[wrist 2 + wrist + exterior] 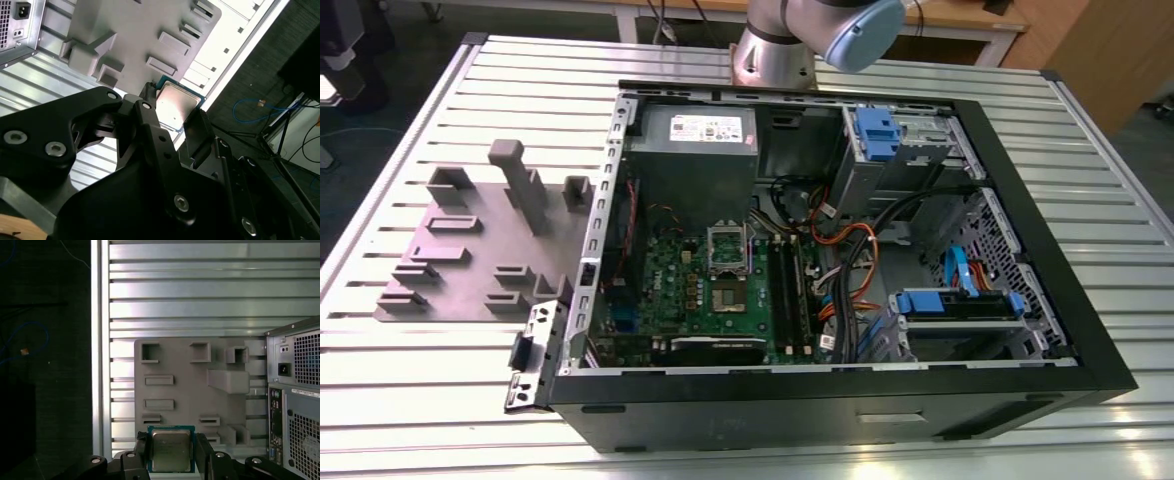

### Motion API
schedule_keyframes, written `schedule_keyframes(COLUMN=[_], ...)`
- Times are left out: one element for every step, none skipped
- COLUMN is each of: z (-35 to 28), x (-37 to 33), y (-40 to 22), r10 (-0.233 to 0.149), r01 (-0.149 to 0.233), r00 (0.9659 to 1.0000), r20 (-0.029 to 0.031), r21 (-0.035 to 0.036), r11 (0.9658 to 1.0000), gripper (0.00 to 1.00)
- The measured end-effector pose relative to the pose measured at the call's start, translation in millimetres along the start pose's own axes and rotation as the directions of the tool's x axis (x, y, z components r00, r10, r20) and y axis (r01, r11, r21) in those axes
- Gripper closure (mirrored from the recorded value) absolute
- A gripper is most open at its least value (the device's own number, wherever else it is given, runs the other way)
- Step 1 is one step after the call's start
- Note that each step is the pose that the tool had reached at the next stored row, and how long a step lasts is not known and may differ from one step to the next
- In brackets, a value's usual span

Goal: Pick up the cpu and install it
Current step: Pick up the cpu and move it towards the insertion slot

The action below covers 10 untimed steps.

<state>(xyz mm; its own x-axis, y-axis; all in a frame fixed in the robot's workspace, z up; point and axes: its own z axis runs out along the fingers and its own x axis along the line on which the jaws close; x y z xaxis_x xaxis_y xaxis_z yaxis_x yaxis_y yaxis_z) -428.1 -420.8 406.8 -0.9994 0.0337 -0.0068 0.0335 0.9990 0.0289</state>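
Observation:
The cpu (171,451) is a small flat square chip with a silvery top and a thin dark rim. My gripper (172,446) is shut on it, one black finger (141,446) on each of two opposite edges. In the second wrist view the cpu (176,104) sits the same way in the gripper (172,107). It hangs in the air over the near edge of the grey plastic fixture (190,390), well above the slatted table. The open computer case (854,250) with its green board (707,300) lies on the exterior view's right of the fixture (480,250).
The case's rear panel with power inlet (295,400) stands close beside the fixture. Inside the case are a power supply (700,140), drive bays (907,140) and loose cables (854,250). The slatted metal table (454,420) ends at an edge (100,340) beyond the fixture.

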Motion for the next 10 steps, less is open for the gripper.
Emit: schedule_keyframes(z=[0.0, 0.0, 0.0, 0.0, 0.0, 0.0, 0.0, 0.0, 0.0, 0.1], x=[-0.2, -0.4, -0.6, -0.8, -1.0, -1.3, -1.5, -1.9, -2.2, -2.5], y=[0.0, 0.0, 0.0, 0.0, 0.0, 0.0, 0.0, 0.1, 0.1, 0.1], r10=[0.0, 0.0, 0.0, 0.0, 0.0, 0.0, 0.0, 0.0, 0.0, 0.0], r01=[0.0, 0.0, 0.0, 0.0, 0.0, 0.0, 0.0, 0.0, 0.0, 0.0], r00=[1.0, 1.0, 1.0, 1.0, 1.0, 1.0, 1.0, 1.0, 1.0, 1.0], r20=[-0.0001, 0.0, 0.0, 0.0, 0.0, 0.0, 0.0, 0.0, 0.0, 0.0001], r21=[0.0001, 0.0, 0.0, 0.0, 0.0, 0.0, 0.0, 0.0, 0.0, -0.0001], r11=[1.0, 1.0, 1.0, 1.0, 1.0, 1.0, 1.0, 1.0, 1.0, 1.0], gripper=[0.53, 0.53, 0.53, 0.53, 0.53, 0.53, 0.53, 0.53, 0.53, 0.53])
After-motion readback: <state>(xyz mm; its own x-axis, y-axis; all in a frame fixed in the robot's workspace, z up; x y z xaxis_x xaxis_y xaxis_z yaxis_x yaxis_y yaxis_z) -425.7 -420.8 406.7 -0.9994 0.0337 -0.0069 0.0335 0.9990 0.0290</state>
